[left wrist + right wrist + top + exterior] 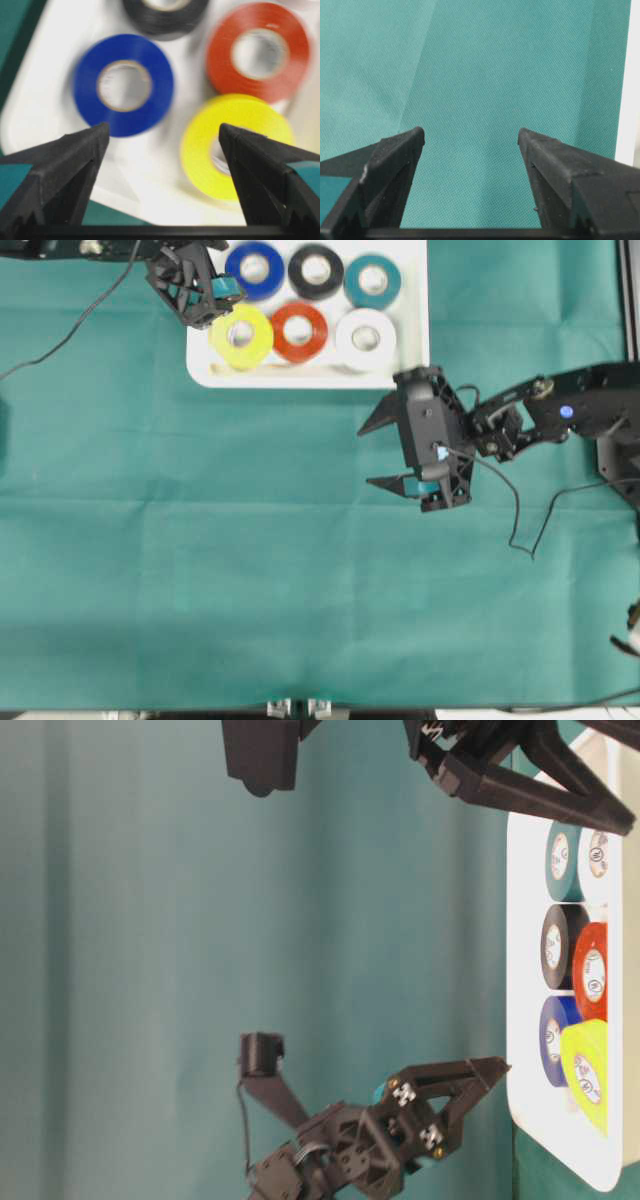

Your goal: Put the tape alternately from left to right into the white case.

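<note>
Tape [299,330] fills white case [410,355]; both tools gape empty.

Tape rolls: six, all lying in the tray at the top centre of the overhead view.
- blue roll [254,268]: one
- black roll [315,270]: one
- teal roll [372,280]: one
- yellow roll [241,335]: one
- red roll [299,330]: one
- white roll [365,338]: one

White tray [412,310]: one.
Green cloth [250,560]: one.
</note>
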Action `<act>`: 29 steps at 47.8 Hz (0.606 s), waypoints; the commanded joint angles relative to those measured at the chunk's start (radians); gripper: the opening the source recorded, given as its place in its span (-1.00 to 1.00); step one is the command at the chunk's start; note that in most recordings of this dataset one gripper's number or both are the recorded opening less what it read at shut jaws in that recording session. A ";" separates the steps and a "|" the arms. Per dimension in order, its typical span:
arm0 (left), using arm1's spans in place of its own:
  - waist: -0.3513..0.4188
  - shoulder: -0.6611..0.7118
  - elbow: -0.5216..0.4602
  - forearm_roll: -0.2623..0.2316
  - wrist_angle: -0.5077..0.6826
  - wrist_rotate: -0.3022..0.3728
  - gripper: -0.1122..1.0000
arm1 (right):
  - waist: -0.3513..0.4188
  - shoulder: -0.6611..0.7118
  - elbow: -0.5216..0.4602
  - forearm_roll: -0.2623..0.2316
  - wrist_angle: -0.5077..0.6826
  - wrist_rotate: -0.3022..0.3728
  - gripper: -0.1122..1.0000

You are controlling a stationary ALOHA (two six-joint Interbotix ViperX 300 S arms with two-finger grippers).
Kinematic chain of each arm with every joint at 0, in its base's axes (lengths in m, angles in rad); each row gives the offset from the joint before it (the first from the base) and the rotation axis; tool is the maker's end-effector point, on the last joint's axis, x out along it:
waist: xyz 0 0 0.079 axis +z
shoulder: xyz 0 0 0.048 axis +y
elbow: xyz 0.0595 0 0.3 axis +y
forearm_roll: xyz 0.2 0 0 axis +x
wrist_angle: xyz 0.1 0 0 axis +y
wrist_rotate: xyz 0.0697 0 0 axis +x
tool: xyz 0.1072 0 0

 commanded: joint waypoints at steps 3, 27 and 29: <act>-0.055 -0.075 0.023 -0.002 -0.006 -0.002 0.42 | 0.003 -0.023 -0.025 0.000 -0.002 0.002 0.69; -0.308 -0.120 0.071 -0.002 -0.014 -0.002 0.41 | 0.003 -0.021 -0.029 0.002 -0.002 0.002 0.69; -0.330 -0.120 0.071 -0.002 -0.020 -0.002 0.41 | 0.003 -0.021 -0.029 0.002 -0.002 0.002 0.69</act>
